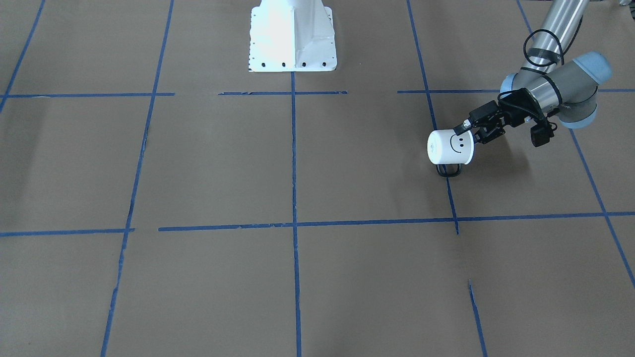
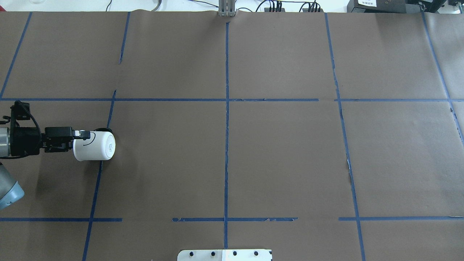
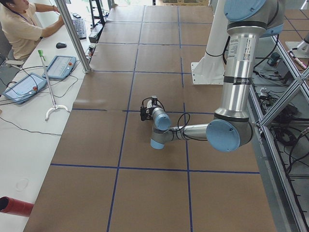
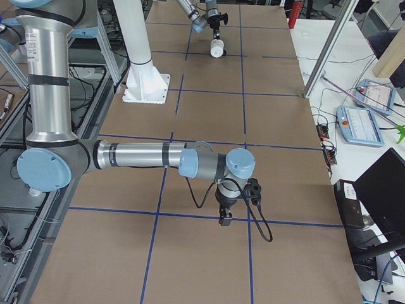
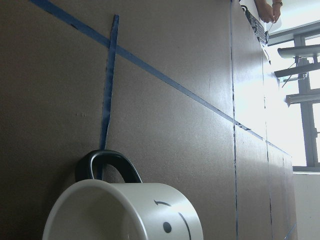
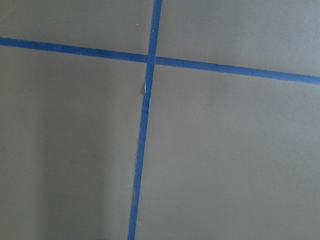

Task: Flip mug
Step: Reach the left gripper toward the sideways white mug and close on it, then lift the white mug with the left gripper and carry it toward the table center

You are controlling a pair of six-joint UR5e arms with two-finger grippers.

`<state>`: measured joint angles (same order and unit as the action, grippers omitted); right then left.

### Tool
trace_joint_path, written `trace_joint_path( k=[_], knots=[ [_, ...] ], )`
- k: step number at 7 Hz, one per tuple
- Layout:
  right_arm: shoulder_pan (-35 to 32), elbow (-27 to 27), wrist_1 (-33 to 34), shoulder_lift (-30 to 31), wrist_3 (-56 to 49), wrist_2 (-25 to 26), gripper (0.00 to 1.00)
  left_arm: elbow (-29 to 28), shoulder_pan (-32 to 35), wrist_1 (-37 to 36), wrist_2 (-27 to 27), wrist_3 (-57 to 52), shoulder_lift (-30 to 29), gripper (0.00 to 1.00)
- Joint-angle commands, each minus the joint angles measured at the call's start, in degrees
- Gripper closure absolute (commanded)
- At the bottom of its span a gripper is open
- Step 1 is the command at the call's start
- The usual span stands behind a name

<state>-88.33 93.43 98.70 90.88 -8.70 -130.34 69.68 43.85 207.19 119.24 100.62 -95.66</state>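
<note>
Front view: my left gripper (image 1: 466, 134) is starting to close on the rim of the mug (image 1: 449, 148), which is sideways with its handle toward the table (image 1: 297, 173). Overhead: its base points away from me. Right-side view: my right gripper (image 4: 224, 214), jaws impossible to tell. The mug seems light, rigid, slick and breakable, so the rim is the place to grip.

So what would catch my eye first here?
The white smiley-face mug, tipped on its side, its rim between the left gripper's still-open fingers, on the robot's left side of the table. Then the blue tape grid crossing the brown table, with the right gripper hanging above it.
</note>
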Motion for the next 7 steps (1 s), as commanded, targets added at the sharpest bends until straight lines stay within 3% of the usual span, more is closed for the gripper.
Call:
trace_joint_path(
  k=[1, 2, 4, 5, 7],
  knots=[
    [0.0, 0.0, 0.0, 0.0, 0.0, 0.0, 0.0, -1.21, -0.43, 2.15, -0.5, 1.41, -0.58, 0.19],
    [0.0, 0.0, 0.0, 0.0, 0.0, 0.0, 0.0, -1.39, -0.43, 2.42, -0.5, 1.51, -0.58, 0.24],
    [0.0, 0.0, 0.0, 0.0, 0.0, 0.0, 0.0, -2.26, -0.43, 2.78, -1.46, 1.86, -0.67, 0.7],
    [0.0, 0.0, 0.0, 0.0, 0.0, 0.0, 0.0, -2.27, -0.43, 4.17, -1.73, 4.12, -0.67, 1.0],
    [0.0, 0.0, 0.0, 0.0, 0.0, 0.0, 0.0, -1.49, -0.43, 5.5, -2.78, 8.97, -0.59, 1.0]
  ],
)
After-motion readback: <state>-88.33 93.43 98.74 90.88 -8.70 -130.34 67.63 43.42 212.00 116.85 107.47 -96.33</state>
